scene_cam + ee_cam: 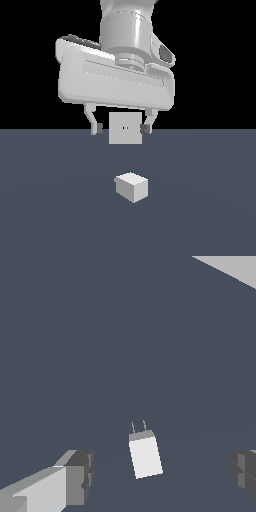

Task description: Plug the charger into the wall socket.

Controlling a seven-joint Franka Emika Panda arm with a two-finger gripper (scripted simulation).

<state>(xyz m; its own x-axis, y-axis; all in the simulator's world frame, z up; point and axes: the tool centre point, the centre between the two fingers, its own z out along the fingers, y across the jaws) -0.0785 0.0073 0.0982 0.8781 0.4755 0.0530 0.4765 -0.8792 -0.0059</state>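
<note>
The charger (131, 187) lies ungrasped on the surface (45, 210), well short of the wall socket (125, 128); the released pincer (121, 129) hovers above it, so grasping and plugging remain.

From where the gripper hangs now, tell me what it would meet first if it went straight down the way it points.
Probably the charger. In the wrist view it lies between the open gripper's fingers, nearer one of them, so they might pass either side and reach the floor. Depth is unclear.
</note>
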